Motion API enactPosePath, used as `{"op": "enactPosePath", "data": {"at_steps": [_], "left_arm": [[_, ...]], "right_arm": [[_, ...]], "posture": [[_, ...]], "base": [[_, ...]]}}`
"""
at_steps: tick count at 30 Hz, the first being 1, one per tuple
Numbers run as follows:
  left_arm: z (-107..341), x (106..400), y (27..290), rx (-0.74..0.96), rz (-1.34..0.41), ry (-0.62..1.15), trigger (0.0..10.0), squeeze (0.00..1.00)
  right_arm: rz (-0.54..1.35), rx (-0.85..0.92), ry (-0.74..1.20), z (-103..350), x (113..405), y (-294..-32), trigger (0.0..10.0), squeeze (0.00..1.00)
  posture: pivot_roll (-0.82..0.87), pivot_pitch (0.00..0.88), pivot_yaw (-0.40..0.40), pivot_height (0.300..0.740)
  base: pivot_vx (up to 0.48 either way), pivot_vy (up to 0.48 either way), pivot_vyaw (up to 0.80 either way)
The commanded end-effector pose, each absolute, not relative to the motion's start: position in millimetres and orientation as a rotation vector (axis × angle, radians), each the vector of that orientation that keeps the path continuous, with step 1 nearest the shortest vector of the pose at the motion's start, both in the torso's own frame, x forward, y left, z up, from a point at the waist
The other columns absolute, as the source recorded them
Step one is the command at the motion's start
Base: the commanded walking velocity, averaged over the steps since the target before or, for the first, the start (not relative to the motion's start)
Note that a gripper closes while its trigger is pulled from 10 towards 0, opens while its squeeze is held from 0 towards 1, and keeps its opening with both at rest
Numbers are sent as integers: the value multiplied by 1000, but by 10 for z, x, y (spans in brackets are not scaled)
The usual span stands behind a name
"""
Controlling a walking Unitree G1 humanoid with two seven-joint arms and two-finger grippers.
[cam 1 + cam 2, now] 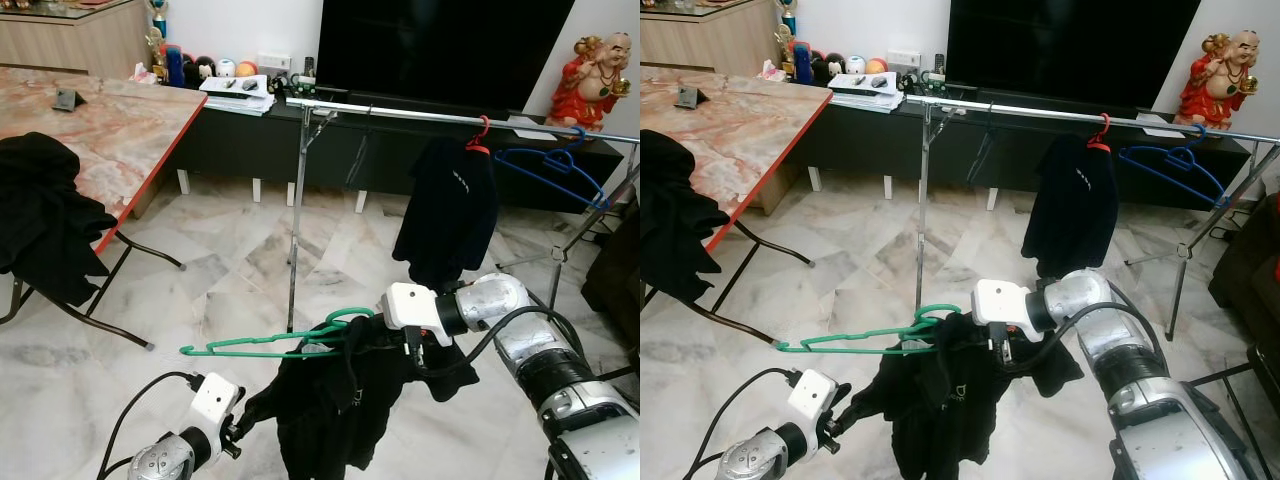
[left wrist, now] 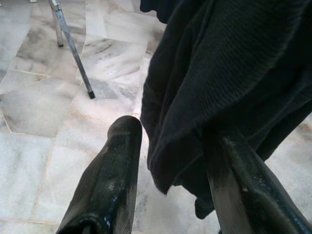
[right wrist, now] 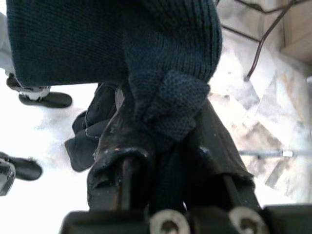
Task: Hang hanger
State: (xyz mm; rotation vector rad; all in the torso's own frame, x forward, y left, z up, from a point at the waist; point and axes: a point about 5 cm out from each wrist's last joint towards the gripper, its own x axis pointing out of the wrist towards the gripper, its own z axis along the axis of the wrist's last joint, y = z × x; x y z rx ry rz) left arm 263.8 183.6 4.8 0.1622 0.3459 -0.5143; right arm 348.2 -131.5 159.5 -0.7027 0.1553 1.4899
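The right pincer point(image 1: 345, 335) is clamped tight on a fold of the black garment point(image 1: 345, 400) at the neck of the green hanger point(image 1: 262, 345); in its wrist view the two black fingers point(image 3: 122, 141) are pressed together with dark knit bunched between them. The left pincer point(image 2: 170, 161) stands spread apart low beside the garment's hanging edge, one finger point(image 2: 109, 180) bare over the marble floor point(image 1: 220, 270) and the other under the cloth, which drapes across it without being pinched. The green hanger lies roughly level in front of the robot, well below the metal rail point(image 1: 450, 118) of the clothes rack, its long arm sticking out to the robot's left with the garment slumped off the right end. Four hangers are in view: the green one, a red one point(image 1: 480, 135) on the rail carrying a second black garment point(image 1: 447, 215), an empty black one to its left, and an empty blue one point(image 1: 555, 170) farther right. A third dark cloth point(image 1: 40, 225) hangs over the edge of the marble-topped bench point(image 1: 110, 125) at left.
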Motion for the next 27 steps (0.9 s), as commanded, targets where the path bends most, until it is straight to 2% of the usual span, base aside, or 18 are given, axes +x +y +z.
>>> {"op": "enactPosePath", "data": {"at_steps": [1,17,18,19,20,27], "left_arm": [[42,2650,1812,146,-510,343,10000,0],[45,2714,1901,45,-371,327,10000,0],[46,2717,1894,32,-371,322,2902,0],[46,2717,1894,32,-371,322,2902,0],[49,2720,1888,26,-372,319,0,0],[42,2719,1887,25,-368,320,0,0]], "right_arm": [[1489,-730,77,1774,3519,-1280,0,0],[1518,-733,14,1875,3509,-1167,0,0],[1519,-732,13,1876,3506,-1162,0,0],[1519,-732,13,1876,3506,-1162,0,0],[1521,-731,12,1877,3505,-1162,0,0],[1513,-727,5,1891,3513,-1145,0,0]], "posture": [[49,37,-143,740],[46,38,-146,740],[45,37,-147,740],[45,37,-147,740],[45,37,-148,740],[45,40,-149,740]], "base": [[0,0,0],[0,0,0],[0,0,0],[0,0,0],[0,0,0],[0,0,0]]}}
